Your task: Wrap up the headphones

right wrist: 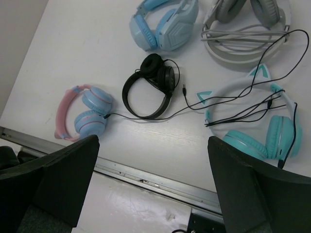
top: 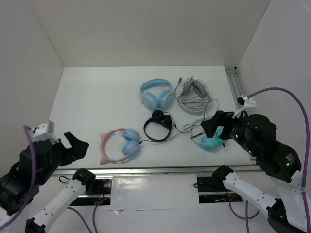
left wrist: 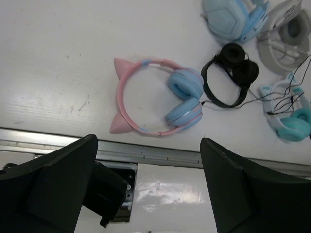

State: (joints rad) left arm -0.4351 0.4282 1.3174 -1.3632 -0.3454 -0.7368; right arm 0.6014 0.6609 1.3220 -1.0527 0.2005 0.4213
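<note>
Lying just beside the headphones [top: 130, 145] is a black pair [top: 158, 116]; left gripper [left wrist: 148, 141] and right gripper [right wrist: 153, 140] gape.

Pink-and-blue headphones [left wrist: 185, 83], black headset [left wrist: 245, 73], teal-and-white headset [right wrist: 279, 138], light blue headset [right wrist: 165, 22], white table [left wrist: 58, 58].

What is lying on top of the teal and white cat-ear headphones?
Loops of thin black cable cross its white headband and run alongside one teal ear cup. Whatever lies beneath the cups is covered.
</note>
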